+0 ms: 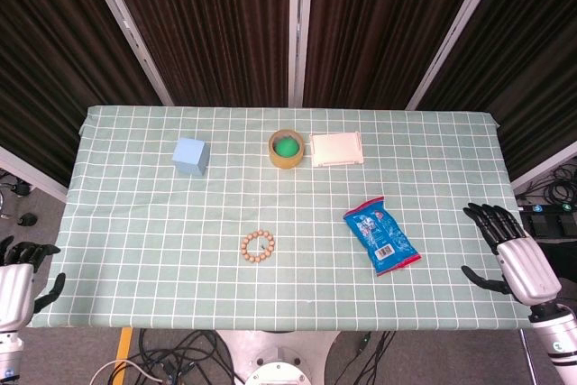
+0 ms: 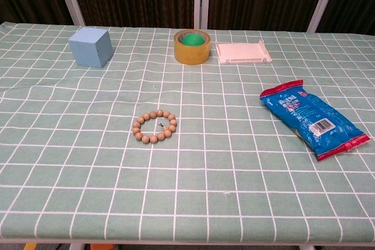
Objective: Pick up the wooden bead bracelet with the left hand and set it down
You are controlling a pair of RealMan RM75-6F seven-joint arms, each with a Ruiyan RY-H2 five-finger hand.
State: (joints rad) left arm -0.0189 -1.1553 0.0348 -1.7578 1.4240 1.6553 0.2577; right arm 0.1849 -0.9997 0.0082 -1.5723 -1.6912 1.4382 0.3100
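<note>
Left robot hand (image 1: 18, 281) empty, fingers spread, off table edge, round wooden bead bracelet (image 2: 154, 127) on checked cloth (image 2: 234, 162)

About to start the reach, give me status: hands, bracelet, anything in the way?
Left hand open, off table's left edge. Right hand open at right edge. Bracelet flat mid-table, untouched. Path clear.

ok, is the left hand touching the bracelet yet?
No: in the head view the left hand sits off the table's left edge, far from the wooden bead bracelet.

wooden bead bracelet (image 2: 154, 127) | closed ring, flat | on checked cloth, front-centre
</note>
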